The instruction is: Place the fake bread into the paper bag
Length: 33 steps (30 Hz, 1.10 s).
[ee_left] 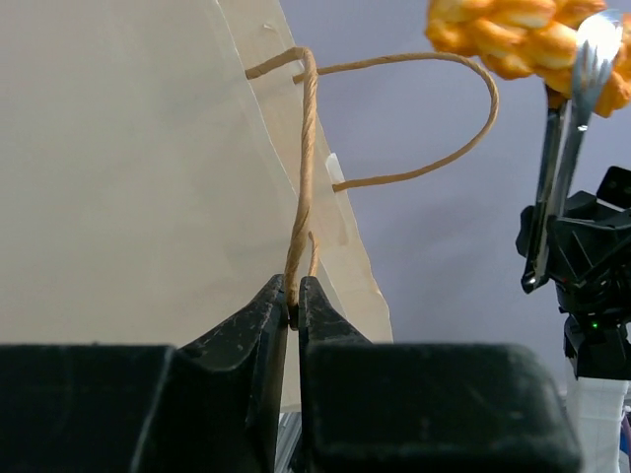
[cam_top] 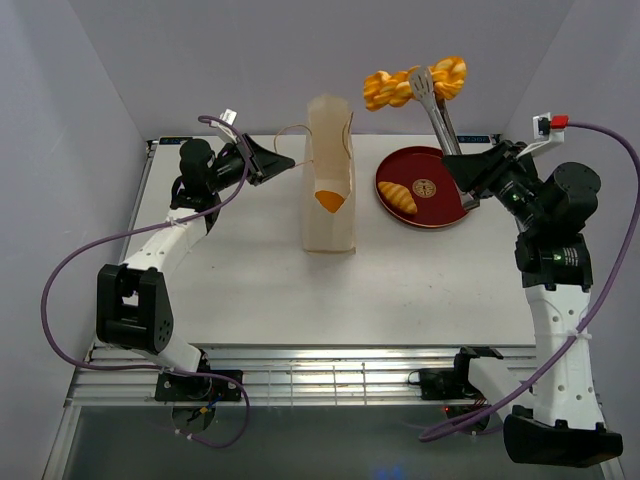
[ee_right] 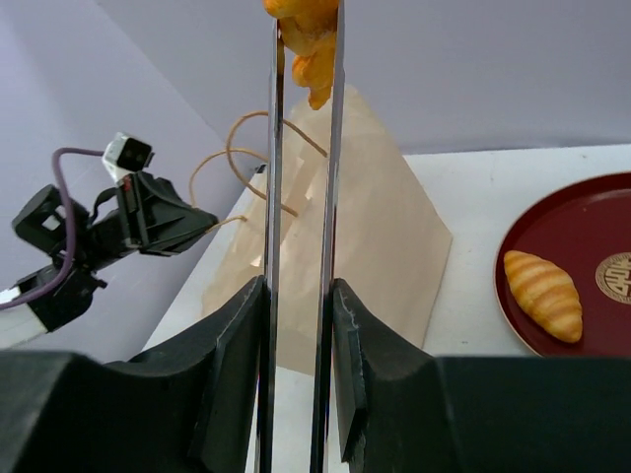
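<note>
Aloft, metal tongs [cam_top: 438,112] pinch the glossy braided loaf [cam_top: 382,90] near the paper bag [cam_top: 328,205].

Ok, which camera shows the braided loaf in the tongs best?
Top external: the whole braided loaf shows, pinched mid-length by the tongs. Left wrist catches only part of it, top right; right wrist only a bit between the tong arms.

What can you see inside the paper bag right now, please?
Through the paper bag's opening, one golden-orange piece, likely fake bread, shows. The bag walls hide the bottom, so any other pieces cannot be seen.
</note>
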Each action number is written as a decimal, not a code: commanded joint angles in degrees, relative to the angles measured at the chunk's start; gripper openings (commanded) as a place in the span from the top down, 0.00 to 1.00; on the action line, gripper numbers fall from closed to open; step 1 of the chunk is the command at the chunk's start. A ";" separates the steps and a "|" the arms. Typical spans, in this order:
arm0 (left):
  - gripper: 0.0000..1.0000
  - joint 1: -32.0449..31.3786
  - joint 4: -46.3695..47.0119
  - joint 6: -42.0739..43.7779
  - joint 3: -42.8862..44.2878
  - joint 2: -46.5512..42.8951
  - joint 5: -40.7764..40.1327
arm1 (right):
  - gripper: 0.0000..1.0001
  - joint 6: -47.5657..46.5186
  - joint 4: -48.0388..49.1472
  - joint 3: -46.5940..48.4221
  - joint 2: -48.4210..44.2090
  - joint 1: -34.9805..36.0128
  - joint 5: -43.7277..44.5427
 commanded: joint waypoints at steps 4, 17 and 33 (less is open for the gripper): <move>0.78 -0.29 0.20 -0.10 -0.11 -3.28 -1.37 | 0.69 -1.56 1.47 7.59 -1.03 0.62 -8.61; 0.78 -0.29 0.20 -0.98 -0.11 -3.46 -2.51 | 0.70 -3.22 -11.97 20.78 6.26 4.91 -15.57; 0.78 -0.37 0.20 -0.89 0.07 -3.02 -2.78 | 0.72 -14.12 -37.37 34.50 16.89 27.51 9.82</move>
